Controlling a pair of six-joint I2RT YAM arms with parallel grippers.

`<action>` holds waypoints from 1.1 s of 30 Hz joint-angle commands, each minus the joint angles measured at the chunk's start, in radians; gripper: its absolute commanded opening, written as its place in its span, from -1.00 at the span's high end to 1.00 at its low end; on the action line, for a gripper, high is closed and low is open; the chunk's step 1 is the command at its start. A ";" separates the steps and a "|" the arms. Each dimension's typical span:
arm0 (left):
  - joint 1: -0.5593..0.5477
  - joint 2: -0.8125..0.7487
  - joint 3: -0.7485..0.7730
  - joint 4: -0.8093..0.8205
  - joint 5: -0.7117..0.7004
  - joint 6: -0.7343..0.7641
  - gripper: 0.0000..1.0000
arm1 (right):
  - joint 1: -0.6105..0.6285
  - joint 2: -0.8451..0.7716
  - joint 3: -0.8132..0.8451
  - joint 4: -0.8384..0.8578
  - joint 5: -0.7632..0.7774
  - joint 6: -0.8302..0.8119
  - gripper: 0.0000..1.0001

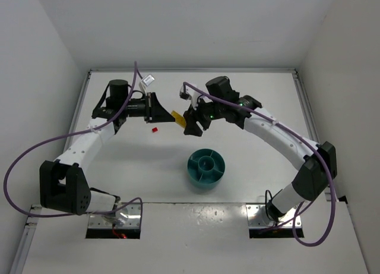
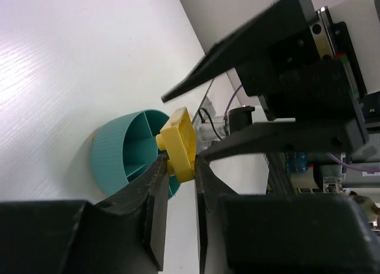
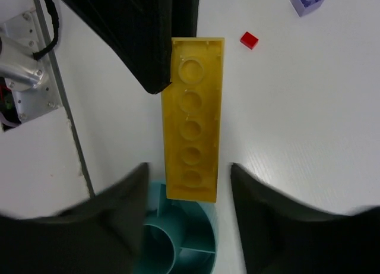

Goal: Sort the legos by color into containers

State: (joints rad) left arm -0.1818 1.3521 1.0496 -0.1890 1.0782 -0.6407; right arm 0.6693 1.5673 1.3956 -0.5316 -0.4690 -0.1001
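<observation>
A long yellow lego (image 2: 179,144) hangs in the air, and my left gripper (image 2: 181,160) is shut on one end of it. In the right wrist view the same yellow lego (image 3: 193,119) shows its hollow underside. My right gripper (image 3: 189,167) is open around its free end, a gap on each side. In the top view both grippers, left (image 1: 167,113) and right (image 1: 191,124), meet at the yellow lego (image 1: 177,116) behind the teal dish (image 1: 206,167) of containers. The dish (image 3: 202,238) lies just below the brick's end.
A small red lego (image 1: 154,129) lies on the white table under my left arm, also in the right wrist view (image 3: 249,40). A lilac-purple lego (image 3: 307,0) lies beyond it. White walls close the table at the back and sides.
</observation>
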 commanded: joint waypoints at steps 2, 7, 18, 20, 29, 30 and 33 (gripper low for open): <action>-0.005 -0.025 0.009 0.031 0.023 0.039 1.00 | 0.003 -0.032 -0.021 0.006 -0.026 -0.013 -0.54; -0.005 -0.016 0.133 -0.185 -0.052 0.278 1.00 | -0.065 -0.128 -0.138 -0.031 -0.032 -0.030 -0.98; -0.246 -0.185 0.165 -0.392 -0.400 0.705 1.00 | -0.410 -0.241 -0.414 0.097 0.087 0.253 -1.00; -0.269 -0.185 0.179 -0.426 -0.400 0.736 1.00 | -0.482 -0.178 -0.367 0.078 0.087 0.272 -1.00; -0.458 -0.130 0.237 -0.521 -0.517 0.863 1.00 | -0.628 -0.003 -0.207 0.005 -0.005 0.310 -1.00; -0.470 -0.119 0.237 -0.521 -0.517 0.863 1.00 | -0.628 0.008 -0.193 0.005 -0.005 0.310 -1.00; -0.528 -0.090 0.248 -0.521 -0.546 0.875 1.00 | -0.649 0.026 -0.175 0.015 -0.005 0.310 -1.00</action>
State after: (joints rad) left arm -0.6682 1.2465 1.2564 -0.6991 0.5831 0.1867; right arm 0.0326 1.5837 1.1584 -0.5308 -0.4427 0.1871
